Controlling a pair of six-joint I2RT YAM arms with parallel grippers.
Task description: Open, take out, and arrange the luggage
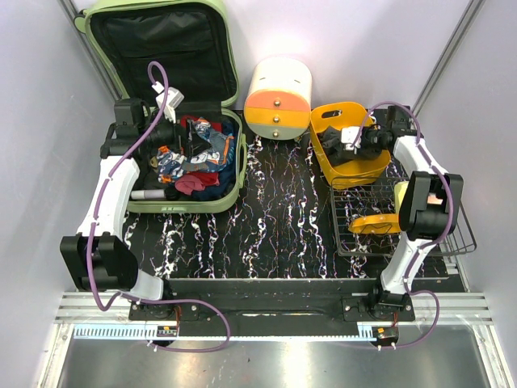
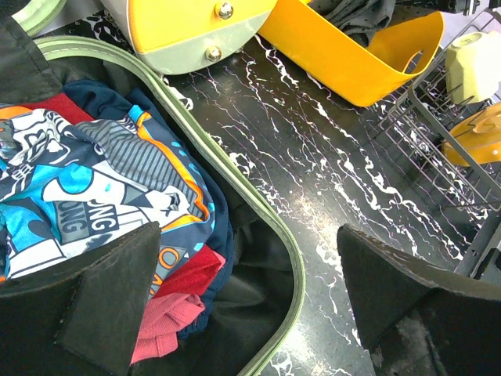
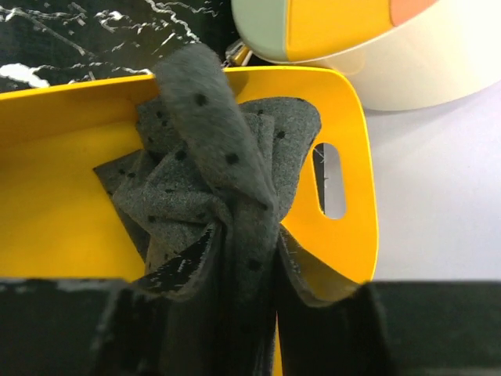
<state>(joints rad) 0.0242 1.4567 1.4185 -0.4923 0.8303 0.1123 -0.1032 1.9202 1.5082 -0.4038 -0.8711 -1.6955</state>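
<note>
Right gripper [image 3: 249, 258] — over orange bin [image 3: 70, 196], at about rim height, jaws narrowly apart, grey dotted cloth [image 3: 211, 157] bunched between them and touching both. Cannot tell whether pinched or merely lying there. Judged a drop-off: bin evidently serving as sorting place for garments, hence claw over it. Beside bin, nearer the arm bases, wire rack [image 1: 456, 242] with a yellow item [image 1: 373, 224] lying in it; judged a second sorting place.

Left gripper [image 2: 246, 231] — spread to the full, holding nothing, poised over middle of luggage, both fingers above the clothes. Judged ready to reach for the next garment.

Luggage on left half of table, lower shell lying flat, lid [image 1: 153, 40] standing up at the far corner, black lining exposed. Opening step judged done. Inside lower shell, heap of clothes [image 1: 198, 158]: printed blue piece [image 2: 102, 180] on top, red and pink beneath. Emptying judged well short of finished.

Farthest back, between luggage and bin, cream-and-orange drawer box [image 1: 279, 97], apart from both arms.
</note>
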